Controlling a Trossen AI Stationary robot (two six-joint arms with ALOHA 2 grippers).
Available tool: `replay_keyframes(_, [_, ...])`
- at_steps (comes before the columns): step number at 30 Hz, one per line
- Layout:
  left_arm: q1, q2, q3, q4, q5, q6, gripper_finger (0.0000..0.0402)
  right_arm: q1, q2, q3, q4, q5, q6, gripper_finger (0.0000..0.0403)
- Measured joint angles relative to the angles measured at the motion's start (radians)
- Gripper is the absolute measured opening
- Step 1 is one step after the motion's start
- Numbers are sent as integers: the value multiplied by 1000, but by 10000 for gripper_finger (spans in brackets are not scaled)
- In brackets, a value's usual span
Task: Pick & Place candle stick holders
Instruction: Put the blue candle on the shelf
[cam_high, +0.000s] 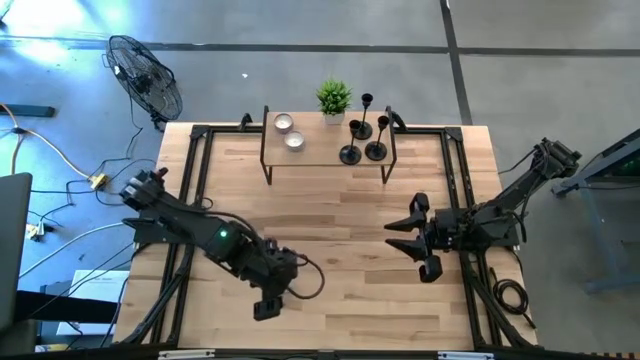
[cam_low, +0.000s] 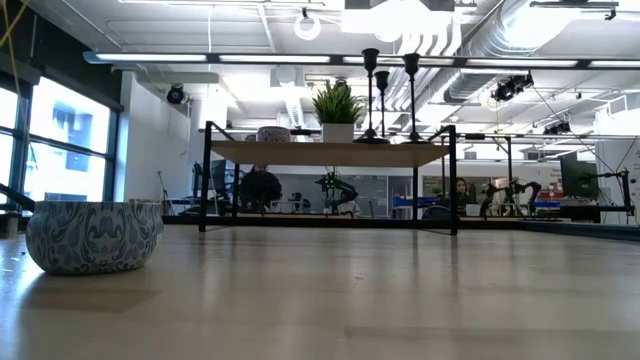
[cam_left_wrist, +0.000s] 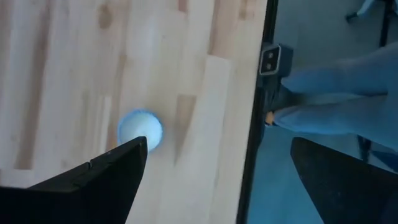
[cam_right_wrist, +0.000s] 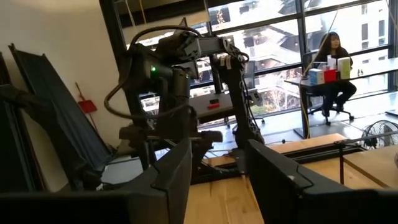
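Three black candle stick holders (cam_high: 362, 140) stand upright on their round bases on the right end of a small wooden shelf (cam_high: 320, 150) at the table's far edge. In the low view they (cam_low: 390, 100) show on the shelf top. My left gripper (cam_high: 265, 305) is open near the table's near edge, above a blue-and-white round bowl (cam_left_wrist: 140, 129). My right gripper (cam_high: 405, 245) is open and empty at the table's right middle, pointing toward the left. It is well short of the shelf.
The shelf also carries two white tealights (cam_high: 288, 131) and a small green potted plant (cam_high: 333, 98). A blue-patterned bowl (cam_low: 95, 235) sits on the table near its near edge. Black rails (cam_high: 195, 200) run along the table's sides. A floor fan (cam_high: 147, 78) stands beyond the far left corner.
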Motion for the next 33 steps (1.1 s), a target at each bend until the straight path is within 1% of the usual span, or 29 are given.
replay_keyframes(3, [0,33,0,19,64,0,388,0,0,0,-11,0,-2,145])
replay_keyframes(7, [0,75,-1,28,77,26,388,0,0,0,-42,0,0,145])
replay_keyframes(12, [0,103,-1,18,25,41,388,0,0,0,-63,-13,1,146])
replay_keyframes(15, [-1,104,-1,-38,-42,54,388,0,0,0,-64,-33,0,143])
replay_keyframes(19, [0,118,-1,-118,-95,59,388,0,0,0,-71,-45,1,140])
replay_keyframes(25, [0,142,-1,-129,-88,59,388,0,0,0,-102,-50,41,140])
replay_keyframes(28, [0,155,-1,-135,-100,57,388,0,0,0,-110,-50,42,140])
replay_keyframes(33, [0,182,-33,-122,-46,43,388,0,0,0,-112,-50,43,140])
